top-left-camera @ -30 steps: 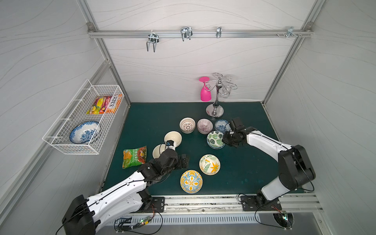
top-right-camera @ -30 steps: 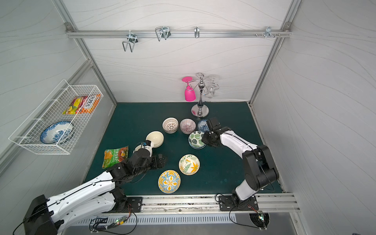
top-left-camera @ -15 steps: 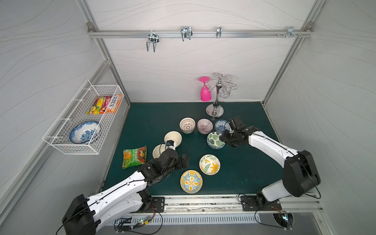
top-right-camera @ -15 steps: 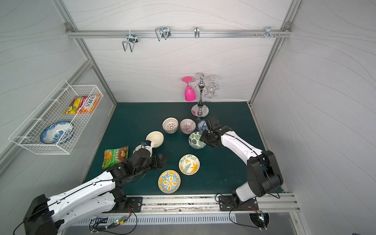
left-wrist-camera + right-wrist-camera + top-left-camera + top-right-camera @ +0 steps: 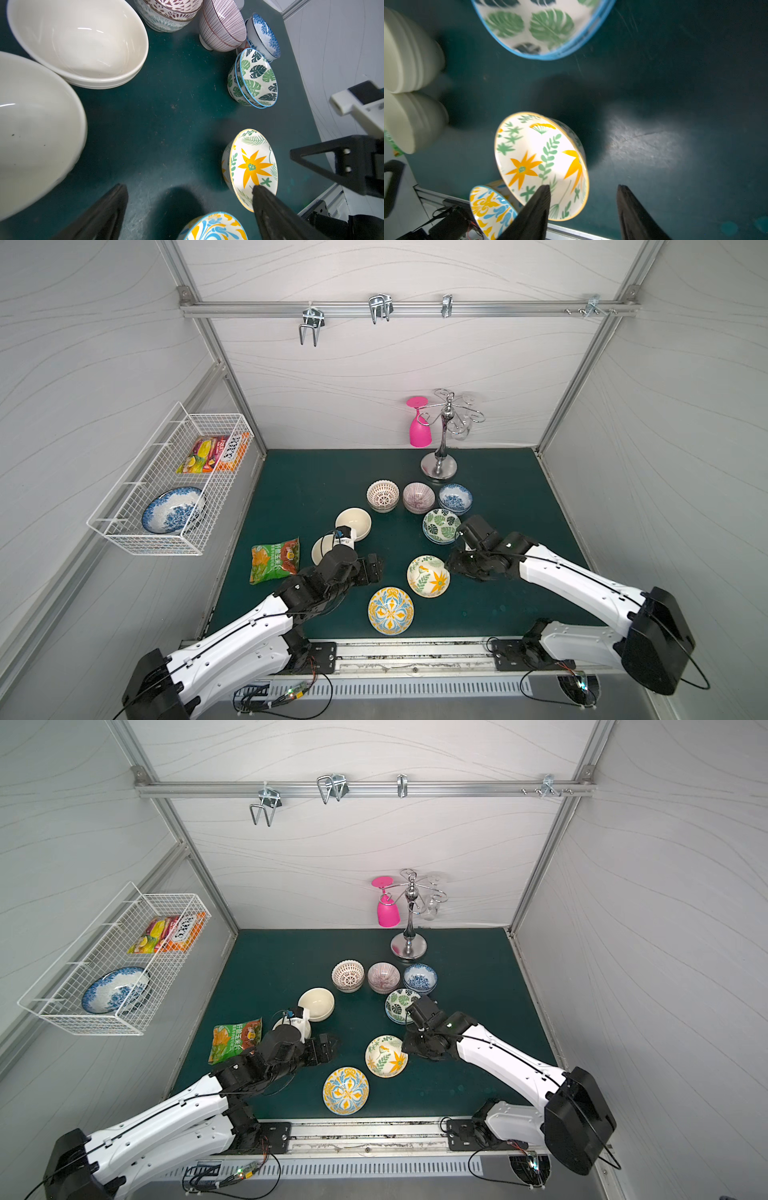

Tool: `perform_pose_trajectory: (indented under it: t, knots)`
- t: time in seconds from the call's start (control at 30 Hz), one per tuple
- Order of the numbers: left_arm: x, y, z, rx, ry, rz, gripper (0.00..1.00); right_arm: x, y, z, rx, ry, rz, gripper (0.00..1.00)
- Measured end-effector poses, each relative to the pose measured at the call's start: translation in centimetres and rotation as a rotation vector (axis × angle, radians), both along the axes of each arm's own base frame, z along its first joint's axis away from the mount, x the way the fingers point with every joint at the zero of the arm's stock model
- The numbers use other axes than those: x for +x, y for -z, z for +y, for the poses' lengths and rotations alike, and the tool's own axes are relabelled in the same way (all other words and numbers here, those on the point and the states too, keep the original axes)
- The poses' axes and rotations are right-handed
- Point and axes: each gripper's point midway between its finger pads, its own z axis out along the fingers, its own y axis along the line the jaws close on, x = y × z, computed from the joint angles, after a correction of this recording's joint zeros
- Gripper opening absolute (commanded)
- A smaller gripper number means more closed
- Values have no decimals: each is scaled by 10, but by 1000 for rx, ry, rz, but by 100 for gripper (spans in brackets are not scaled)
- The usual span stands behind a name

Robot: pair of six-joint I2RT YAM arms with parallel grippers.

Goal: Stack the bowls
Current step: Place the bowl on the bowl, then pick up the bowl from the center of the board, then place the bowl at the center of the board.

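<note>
Bowls stand on the green mat in both top views: lattice point(image 5: 382, 495), pink-purple striped point(image 5: 418, 497) and blue-and-white point(image 5: 455, 498) in a back row, two nested green leaf bowls point(image 5: 440, 526) point(image 5: 252, 78), cream ones point(image 5: 353, 523) point(image 5: 322, 549), a yellow-flower bowl point(image 5: 428, 576) point(image 5: 539, 162) and a yellow-blue floral bowl point(image 5: 390, 610). My right gripper point(image 5: 583, 189) point(image 5: 452, 568) is open at the yellow-flower bowl's right edge, one finger over its inside, the other over the mat. My left gripper point(image 5: 190, 187) point(image 5: 374, 568) is wide open over bare mat beside the cream bowls, holding nothing.
A green snack bag point(image 5: 274, 560) lies left of the cream bowls. A metal glass stand point(image 5: 439, 466) with a pink glass point(image 5: 419, 427) stands at the back. A wire basket point(image 5: 124, 526) on the left wall holds a blue-and-white dish point(image 5: 172, 510) and packets.
My right gripper has opened and drawn back from the green leaf bowls toward the front, to the yellow-flower bowl's edge. The left arm has stayed put.
</note>
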Motion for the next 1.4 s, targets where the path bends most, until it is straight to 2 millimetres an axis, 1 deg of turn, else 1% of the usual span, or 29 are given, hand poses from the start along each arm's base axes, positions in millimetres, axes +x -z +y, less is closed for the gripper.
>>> perform_pose_trajectory:
  t: [0.07,0.13,0.3,0.47,0.6,0.7,0.8,0.93,1.13,1.27,1.4]
  knots:
    - [-2,-4,3,-17,-6,-10,99,-9,11,-3,-18,5,28,55]
    - [-5,-7,6,-36,-16,-20,99,-14,17,-4,-25,12,45,54]
    - [-10,-10,15,-54,-42,-28,100,-17,29,2,-34,20,71,48]
    - [-12,-8,20,-59,-58,-25,100,-16,40,12,-37,23,92,31]
    - [-13,-7,22,-53,-65,-21,100,-12,35,22,-25,19,84,17]
    - [-13,-6,23,-49,-68,-18,100,-7,28,33,-16,14,73,0]
    - [-14,-5,23,-49,-70,-20,100,1,20,46,2,7,54,0]
    - [-14,-6,25,-56,-73,-30,100,9,24,57,-13,4,66,0]
    - [-16,-9,30,-71,-85,-52,100,28,18,80,-8,-9,49,0]
    - [-16,-12,33,-80,-93,-69,100,47,15,95,9,-5,35,0]
    - [-16,-13,34,-79,-100,-75,100,71,18,99,33,23,37,0]
